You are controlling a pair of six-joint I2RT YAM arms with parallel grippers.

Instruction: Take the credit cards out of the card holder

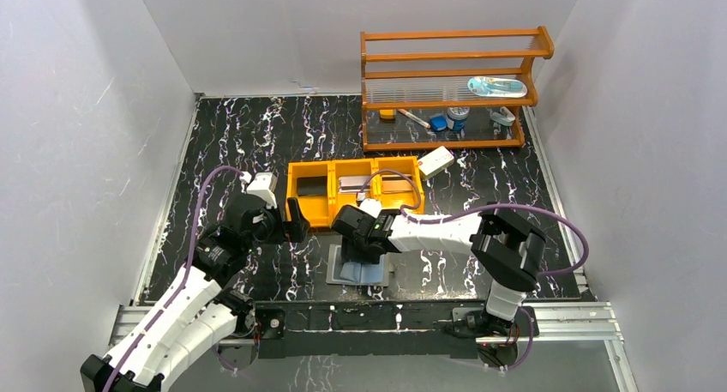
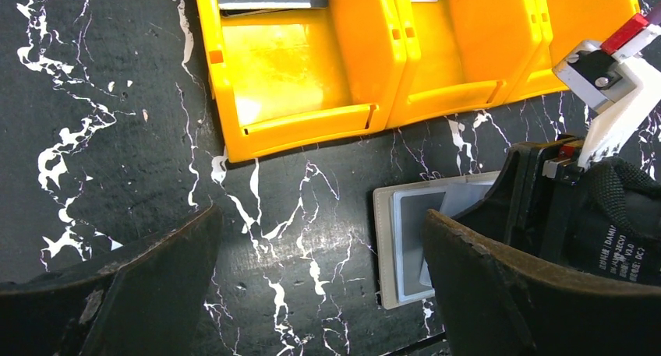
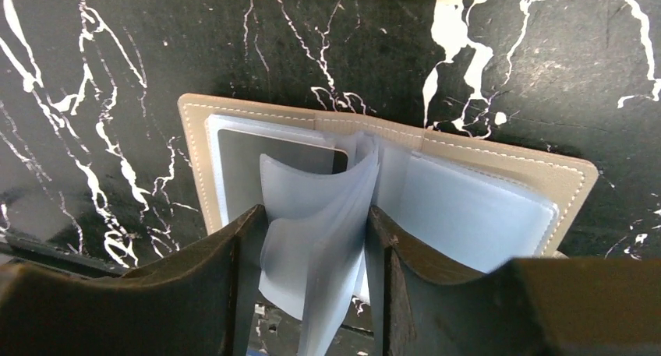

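Pinching the sleeves [image 3: 319,216] of the card holder [image 3: 468,208], open on the bench [image 3: 117,60], the right fingers [image 3: 195,294] stand half closed on them. Lift gently to bare the dark card [image 3: 265,149]; left fingers [image 2: 140,286] hang wide open, empty.

Card holder [image 1: 360,272] lies on table [image 1: 257,135], just before tray [image 1: 319,212]. Cards in tray compartments. Box [image 1: 435,162] just beside tray's right rear corner. Rack [image 1: 450,75] behind tray, rightward.
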